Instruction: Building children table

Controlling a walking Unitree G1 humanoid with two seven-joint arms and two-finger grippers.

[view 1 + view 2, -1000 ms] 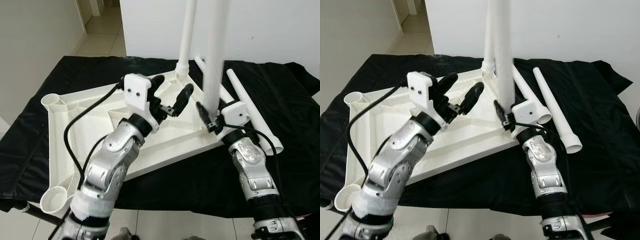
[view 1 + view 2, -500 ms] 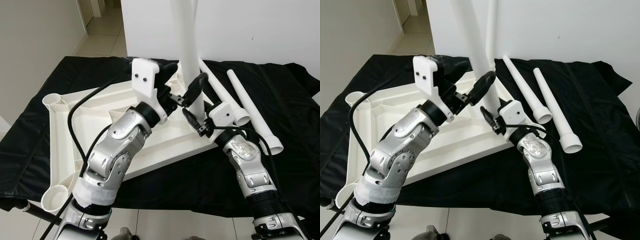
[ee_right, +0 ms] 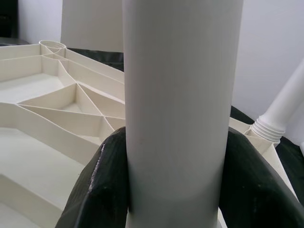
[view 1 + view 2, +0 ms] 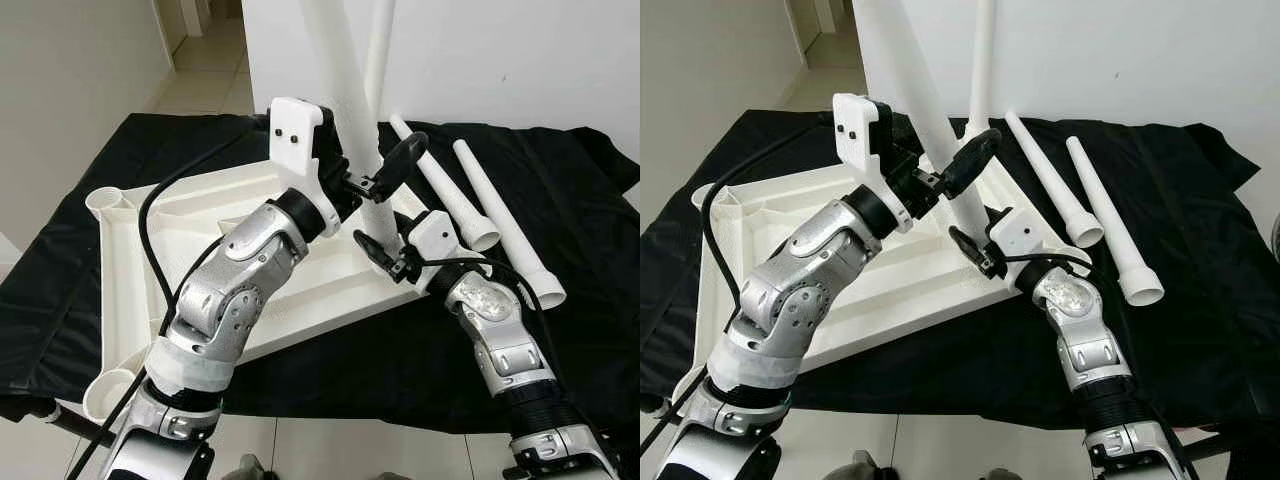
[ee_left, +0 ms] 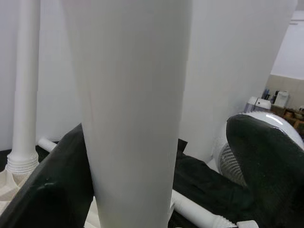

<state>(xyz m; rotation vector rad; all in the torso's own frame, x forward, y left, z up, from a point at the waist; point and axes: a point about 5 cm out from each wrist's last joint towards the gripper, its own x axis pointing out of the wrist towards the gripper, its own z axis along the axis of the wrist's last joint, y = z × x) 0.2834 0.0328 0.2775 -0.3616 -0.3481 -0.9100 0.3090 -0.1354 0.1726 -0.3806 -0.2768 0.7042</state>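
Head views: the left gripper (image 4: pixel 372 178), forearm raised and bent inward, spreads its fingers around a tilted white table leg (image 4: pixel 345 90) above the upturned tabletop (image 4: pixel 200 250) on the black cloth (image 4: pixel 590 200). Lower down, the right gripper (image 4: pixel 975 248) clamps that leg. Left wrist view: leg between parted fingers (image 5: pixel 263 156), one side clear. Right wrist view: both fingers (image 3: pixel 107 185) press the leg.

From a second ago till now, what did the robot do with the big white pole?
The right gripper carried the table leg toward the robot's left, tilting it. The left gripper rose and brought its jaws around it, not closed. The tabletop, upright leg and two spare legs stayed put.
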